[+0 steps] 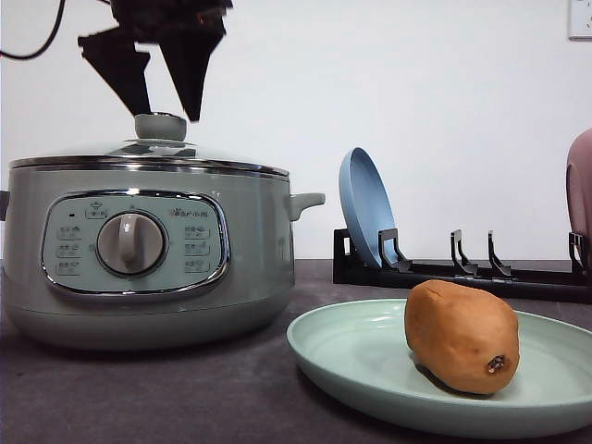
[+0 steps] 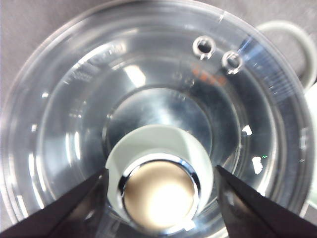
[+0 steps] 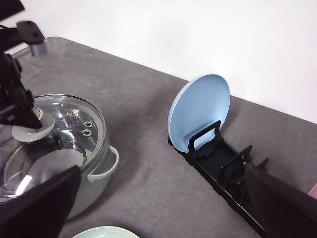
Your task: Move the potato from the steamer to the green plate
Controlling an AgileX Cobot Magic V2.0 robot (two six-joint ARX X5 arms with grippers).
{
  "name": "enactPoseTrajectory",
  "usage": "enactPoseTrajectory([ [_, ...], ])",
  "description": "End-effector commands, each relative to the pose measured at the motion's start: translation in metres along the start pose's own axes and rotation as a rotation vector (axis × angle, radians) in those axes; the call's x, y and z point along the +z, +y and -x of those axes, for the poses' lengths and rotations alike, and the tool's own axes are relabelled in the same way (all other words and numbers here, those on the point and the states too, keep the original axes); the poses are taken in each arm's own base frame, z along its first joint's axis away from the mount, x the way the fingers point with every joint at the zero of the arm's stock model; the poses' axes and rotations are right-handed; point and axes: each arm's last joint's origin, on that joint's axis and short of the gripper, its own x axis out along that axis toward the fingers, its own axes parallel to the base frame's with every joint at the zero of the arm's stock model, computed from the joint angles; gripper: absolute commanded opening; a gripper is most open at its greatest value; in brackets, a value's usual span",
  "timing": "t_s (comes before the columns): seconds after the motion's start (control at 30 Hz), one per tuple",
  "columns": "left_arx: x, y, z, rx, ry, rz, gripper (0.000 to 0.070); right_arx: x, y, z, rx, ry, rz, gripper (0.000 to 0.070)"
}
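Note:
The orange-brown potato [image 1: 458, 335] lies on the pale green plate [image 1: 351, 356] at the front right, dark spot toward me. At the left stands the steamer [image 1: 250, 250] with its glass lid [image 2: 74, 124] on. My left gripper [image 1: 169, 115] hangs open just above the lid's knob [image 2: 158, 193], one finger on each side and neither touching it. In the right wrist view the left gripper [image 3: 25, 116] sits over the steamer [image 3: 86, 191]. My right gripper [image 3: 162, 171] is open, high above the table, holding nothing. The green plate's rim [image 3: 104, 232] shows below it.
A blue plate [image 1: 361, 208] stands upright in a black dish rack [image 1: 481, 277] behind the green plate. A pink plate [image 1: 581, 185] edges in at the far right. A white wall closes the back of the dark grey table [image 1: 185, 398].

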Motion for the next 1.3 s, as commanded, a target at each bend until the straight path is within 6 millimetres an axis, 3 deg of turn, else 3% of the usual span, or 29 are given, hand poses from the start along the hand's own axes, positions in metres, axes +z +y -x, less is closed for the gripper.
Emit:
enactPoseTrajectory([
  [0.0,-0.003,-0.002,0.032,0.003,-0.099,-0.003,0.0434,0.004,0.001,0.001,0.006,-0.009,0.009,0.0683],
  [0.23,-0.037,-0.004,0.101,0.008,-0.261,0.011,0.0433,-0.008,0.004,0.001,0.110,0.112,-0.012,0.0682],
  [0.47,-0.073,-0.009,0.153,-0.067,-0.401,0.001,0.0420,-0.024,0.008,0.005,0.256,0.283,-0.045,0.0682],
  [0.53,-0.082,-0.010,0.162,-0.094,-0.419,-0.006,0.0358,-0.026,0.009,0.007,0.297,0.311,-0.054,0.0679],
  [0.57,-0.085,-0.011,0.166,-0.109,-0.426,-0.010,0.0291,-0.028,0.010,0.007,0.313,0.323,-0.059,0.0664],
  [0.63,-0.091,-0.012,0.172,-0.132,-0.439,-0.016,0.0126,-0.029,0.010,0.008,0.333,0.339,-0.063,0.0480],
  [0.67,-0.093,-0.012,0.173,-0.136,-0.446,-0.017,0.0035,-0.029,0.011,0.008,0.340,0.341,-0.061,0.0313],
  [0.73,-0.096,-0.012,0.177,-0.137,-0.458,-0.019,0.0001,-0.029,0.011,0.008,0.344,0.339,-0.053,0.0000],
  [1.27,-0.096,-0.012,0.179,-0.136,-0.475,-0.020,0.0000,-0.020,0.011,0.005,0.344,0.240,-0.038,0.0004],
])
